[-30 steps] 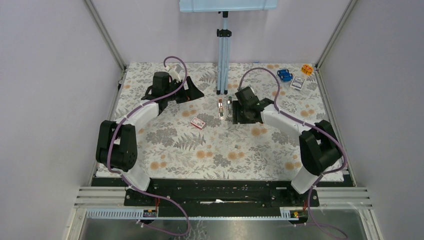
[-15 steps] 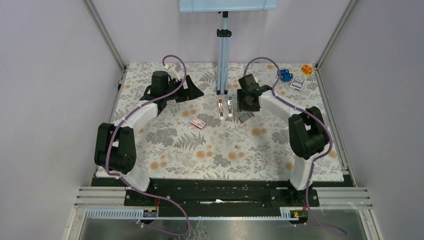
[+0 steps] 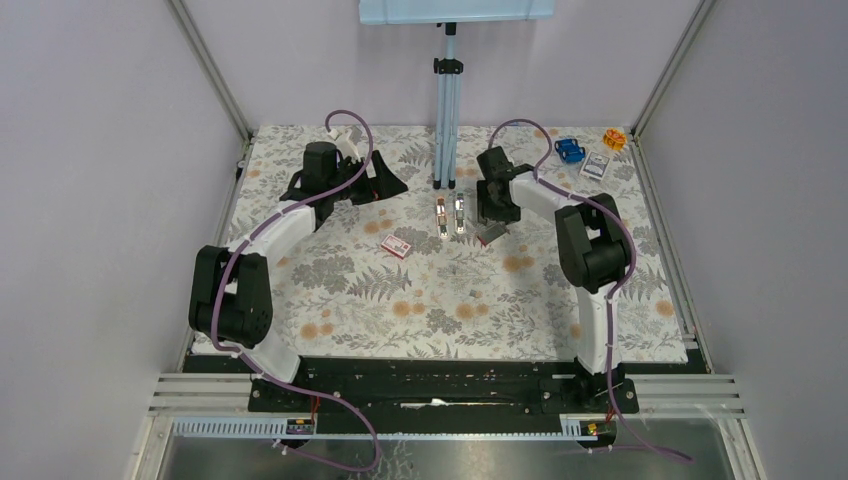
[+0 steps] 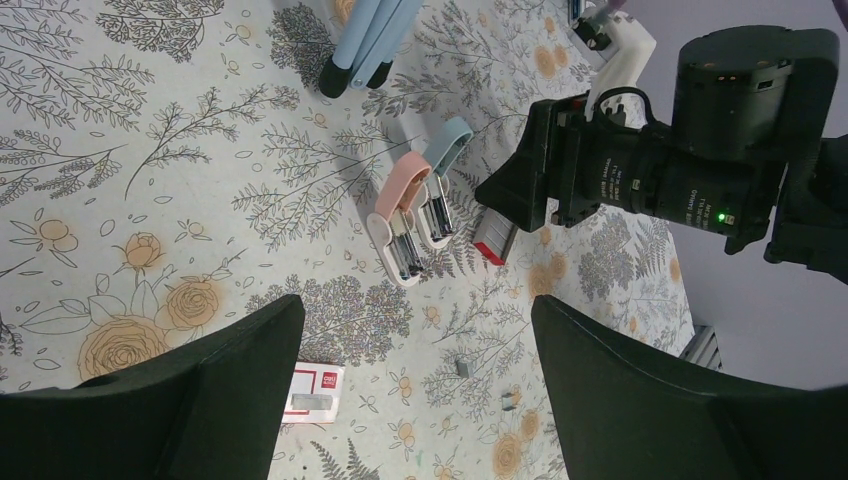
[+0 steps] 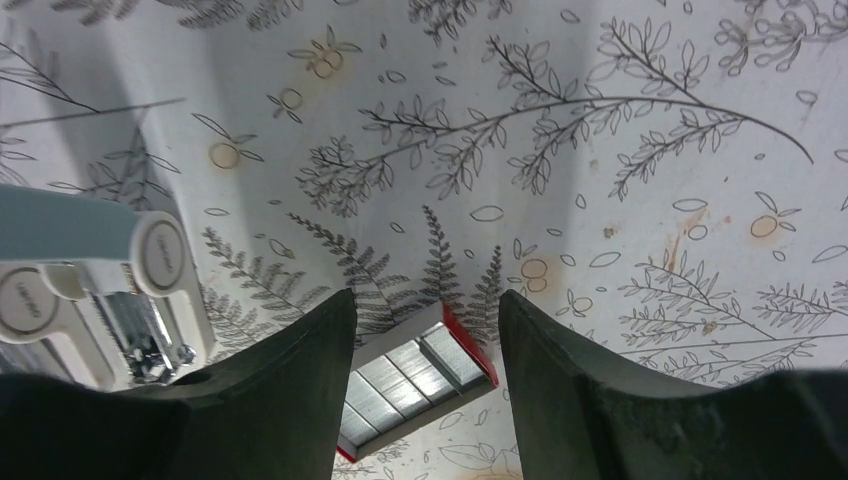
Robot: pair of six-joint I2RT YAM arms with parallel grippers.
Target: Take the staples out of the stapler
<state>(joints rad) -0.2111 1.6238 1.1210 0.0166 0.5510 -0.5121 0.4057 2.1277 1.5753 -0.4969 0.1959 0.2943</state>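
The pink stapler (image 3: 441, 216) and the blue stapler (image 3: 459, 213) lie open side by side mid-surface, their long axes running up and down the overhead frame. The right gripper (image 3: 497, 210) hangs just right of them, apart and empty, above a staple box (image 5: 415, 375). The left gripper (image 3: 388, 186), spread wide, is farther away at upper left.

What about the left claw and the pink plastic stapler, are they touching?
Apart. The left wrist view shows flowered cloth plainly between the open left claw and the pink plastic stapler lying farther out.
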